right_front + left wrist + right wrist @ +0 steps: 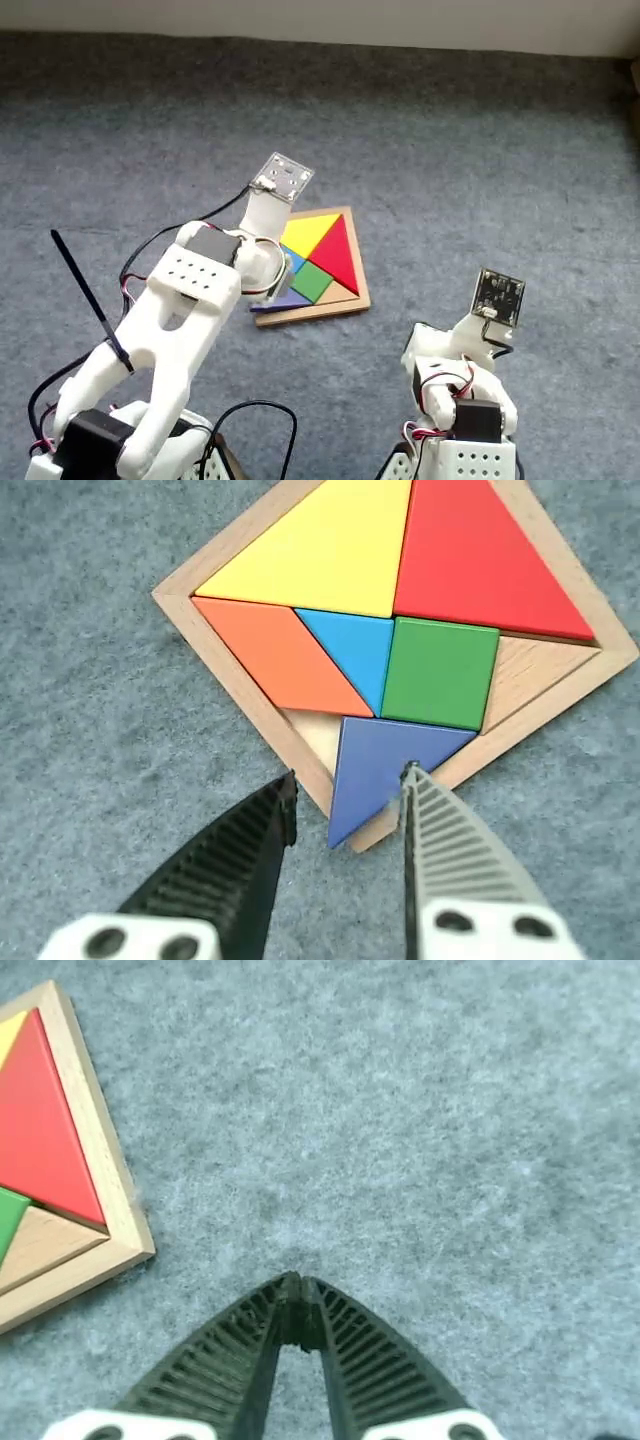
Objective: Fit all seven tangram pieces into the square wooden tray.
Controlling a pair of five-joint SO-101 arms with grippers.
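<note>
- My left pincer hangs over the near corner of the tray. Its jaws are open, one on either side of the blue triangle, and they grip nothing. I judge this stance is for nudging or picking up that piece.
- The blue triangle is not seated. One point overhangs the tray rim, and the rest lies against the green square.
- The tray lies flat on the grey bench, between the two arms and closer to the left one.
- Six pieces sit flush in the tray:
  - the yellow triangle and the red triangle, side by side across the far half;
  - the orange parallelogram, the light blue triangle, the green square and a plain wooden triangle, in a row below them.
- The plain wooden triangle lies beside the green square, under the red triangle. The blue triangle is still unseated, so I judge the task unfinished.
- My right pincer is closed and empty. It points at bare bench beside the tray's corner, well clear of the left arm's work, so I judge it parked.
</note>
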